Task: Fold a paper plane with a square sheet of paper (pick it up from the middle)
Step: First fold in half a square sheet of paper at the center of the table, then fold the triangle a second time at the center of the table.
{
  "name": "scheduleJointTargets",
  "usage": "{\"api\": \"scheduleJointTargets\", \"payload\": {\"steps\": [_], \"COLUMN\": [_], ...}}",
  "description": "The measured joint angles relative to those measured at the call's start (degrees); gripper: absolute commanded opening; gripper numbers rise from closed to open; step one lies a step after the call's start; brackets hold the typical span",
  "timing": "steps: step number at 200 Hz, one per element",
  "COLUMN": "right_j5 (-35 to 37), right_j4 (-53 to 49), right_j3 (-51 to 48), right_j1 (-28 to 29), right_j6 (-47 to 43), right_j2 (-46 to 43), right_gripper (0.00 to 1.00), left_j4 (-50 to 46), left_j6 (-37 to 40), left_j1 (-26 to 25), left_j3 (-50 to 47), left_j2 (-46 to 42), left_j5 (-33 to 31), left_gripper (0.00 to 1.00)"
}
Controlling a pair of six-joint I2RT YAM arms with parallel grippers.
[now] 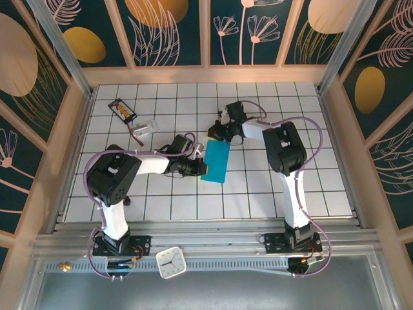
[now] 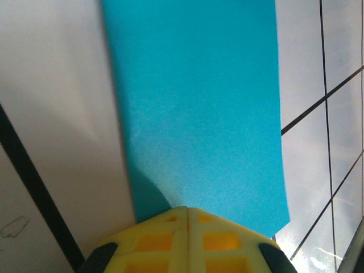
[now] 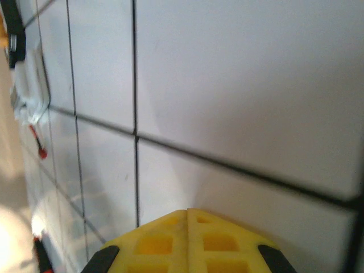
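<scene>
Figure: you see a black card [image 1: 122,110] and a clear plastic piece [image 1: 145,127] well to the left of the sheet of paper [image 1: 216,161]. It lies mid-table as a narrow strip, long axis running far to near. Left gripper [image 2: 187,209] is closed at its near-left edge; right gripper [image 3: 187,211] is closed over bare tile.

The surface [image 1: 322,187] is a grid of white square tiles with thin dark joints, boxed in on three sides. The back wall [image 1: 168,26], the left wall [image 1: 26,97] and the right wall [image 1: 381,97] are dark teal panels printed with gold discs and pale pink outlined leaves and flowers. They are set in a light wooden frame [image 1: 206,72]. Aluminium posts [image 1: 58,39] slant up at the two far corners. A ribbed metal rail [image 1: 213,244] runs along the near edge, and a small white clock [image 1: 171,263] lies at its near side. In the left wrist view, bright glare [image 2: 318,250] lies on the tiles.
</scene>
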Motion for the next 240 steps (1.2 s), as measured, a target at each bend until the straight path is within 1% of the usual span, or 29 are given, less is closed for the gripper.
{"api": "scheduleJointTargets", "payload": {"steps": [11,26,43,56,71,86,98,115,137,155,170,185,211,240], "right_j5": [1.33,2.38,3.63,4.92,6.25,7.52,8.39,9.62,9.97,10.05,10.75,11.58,12.63,13.92], "right_j4": [0.15,0.28,0.87,1.16,1.18,1.07,1.01,0.31,-0.24,-0.07,0.70,2.69,6.21,7.80], "right_j3": [0.37,0.00,-3.93,-9.14,-16.15,-23.43,-28.52,-35.80,-43.58,-48.24,-50.40,-51.82,-53.99,-54.49], "right_j1": [-1.55,-3.87,-6.21,-7.17,-7.19,-6.40,-5.31,-2.45,2.60,6.78,9.81,11.69,12.79,13.77], "right_j6": [-0.39,-1.01,-1.77,-2.54,-3.52,-4.48,-4.76,-4.22,-1.51,2.27,5.42,8.02,12.11,14.01], "right_j2": [-0.02,-0.79,-4.55,-10.03,-18.01,-27.04,-33.11,-40.39,-45.88,-48.24,-48.81,-48.78,-48.48,-47.52], "right_gripper": [0.00,0.01,0.04,0.07,0.11,0.16,0.20,0.27,0.33,0.37,0.38,0.37,0.37,0.37], "left_j4": [0.52,2.21,4.39,6.38,8.31,9.14,9.27,7.98,7.30,6.91,6.40,4.96,3.80,3.69], "left_j6": [-1.95,-5.77,-11.23,-15.13,-18.95,-20.96,-21.18,-20.48,-18.80,-17.55,-16.17,-15.41,-14.12,-13.33], "left_j1": [0.00,-0.11,-0.50,-0.94,-1.25,-1.42,-1.40,-1.40,-1.40,-1.40,-1.40,-1.40,-1.40,-1.40], "left_j3": [-0.57,-1.92,-3.48,-5.14,-6.93,-7.43,-6.97,-4.39,-0.42,1.62,1.92,1.88,1.27,-0.20], "left_j2": [-0.33,-1.16,-2.43,-3.61,-5.27,-6.78,-7.43,-7.06,-5.42,-3.67,-2.36,-1.09,-0.13,-0.02], "left_j5": [0.46,1.11,1.36,1.62,1.99,2.05,1.99,1.55,0.85,0.44,0.02,-0.61,-1.14,-1.88], "left_gripper": [0.10,0.19,0.29,0.37,0.41,0.43,0.39,0.27,0.09,0.00,0.00,0.00,0.00,0.00]}}
